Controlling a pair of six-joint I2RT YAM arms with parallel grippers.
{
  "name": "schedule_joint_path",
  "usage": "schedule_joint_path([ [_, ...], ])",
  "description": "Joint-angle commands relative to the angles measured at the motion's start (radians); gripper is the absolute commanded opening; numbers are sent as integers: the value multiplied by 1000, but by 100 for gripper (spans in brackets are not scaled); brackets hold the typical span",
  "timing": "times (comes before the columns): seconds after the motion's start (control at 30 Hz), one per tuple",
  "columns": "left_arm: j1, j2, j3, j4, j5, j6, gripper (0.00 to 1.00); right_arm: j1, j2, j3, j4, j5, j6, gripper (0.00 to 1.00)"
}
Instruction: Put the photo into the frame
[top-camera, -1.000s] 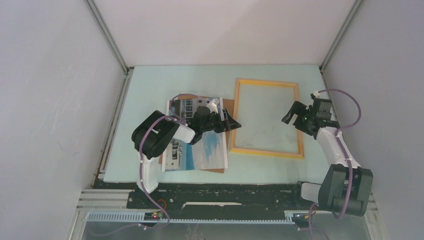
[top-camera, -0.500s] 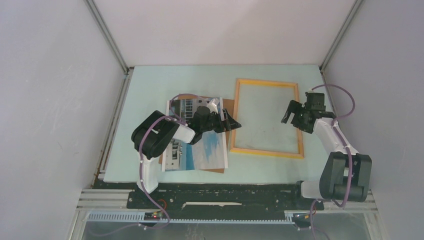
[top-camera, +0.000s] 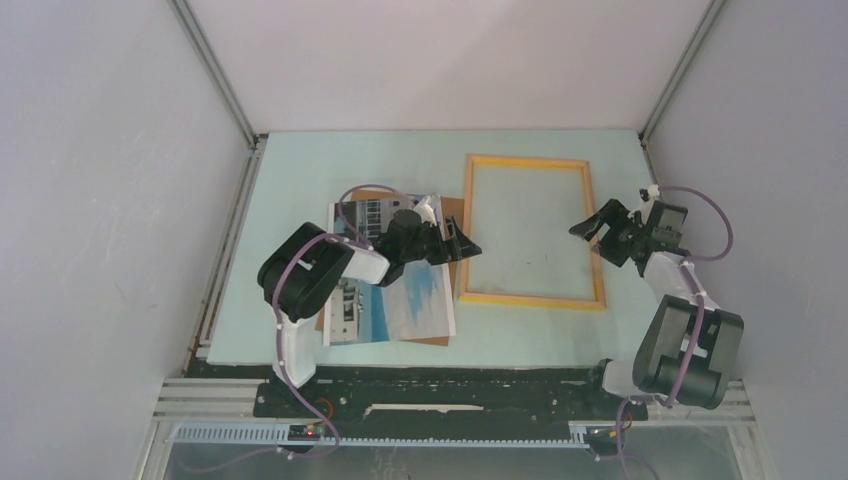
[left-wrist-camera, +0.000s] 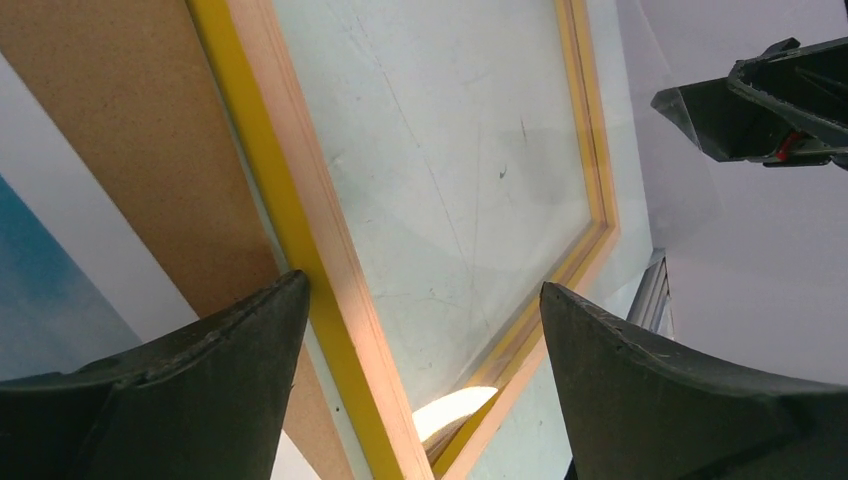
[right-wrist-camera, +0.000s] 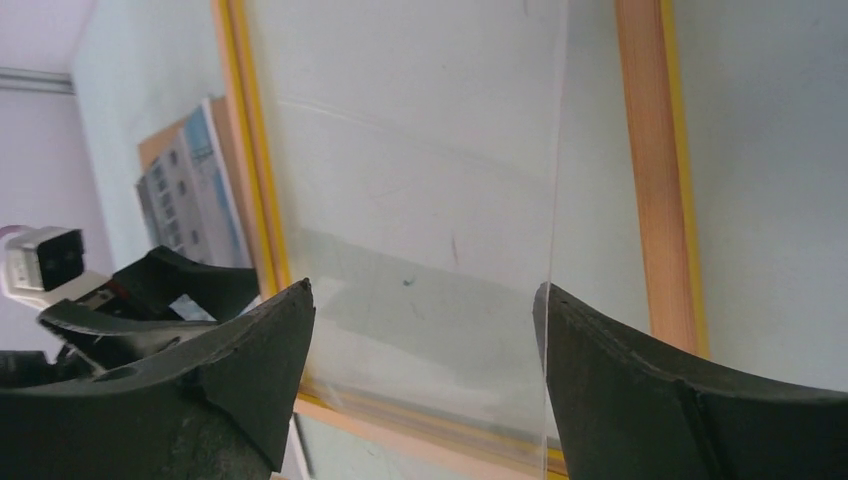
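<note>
Yellow frame: lies flat on the pale green surface. The surface shows through its clear pane and nothing lies inside it.
Photo: flat beside the frame on the left arm's side, wholly outside the frame. It rests on a brown board, and the left arm crosses over part of it.
Board: under the photo, with one edge running along the frame's nearest rail. I cannot tell whether the two touch.
Left gripper: jaws spread wide and empty. It sits low over the frame rail nearest the photo, one finger above the board side and the other above the pane.
Right gripper: jaws spread and empty. It sits at the frame's far rail, pointing across the pane towards the left gripper.
Step in hand: by my reading, the right gripper is working at the raised edge of the frame's loose clear pane. Neither gripper has the photo, so the insertion itself is not yet begun.
Next move: likely the left gripper goes from the frame's rail to the photo. The print is thin and lies flat on the board, so the jaws need an exposed edge or corner to pinch. It then has to be carried over the frame and laid square inside the rails.
</note>
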Motion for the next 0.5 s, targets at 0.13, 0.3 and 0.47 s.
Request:
schedule_joint_path([
  [0.13, 44, -89, 203, -259, -135, 20, 98, -21, 24, -54, 247, -196, 150, 78],
  [0.3, 89, 13, 478, -490, -226, 58, 99, -22, 38, -62, 285, -210, 187, 73],
  [0.47, 137, 116, 697, -636, -296, 103, 92, -30, 30, -71, 279, -203, 163, 73],
])
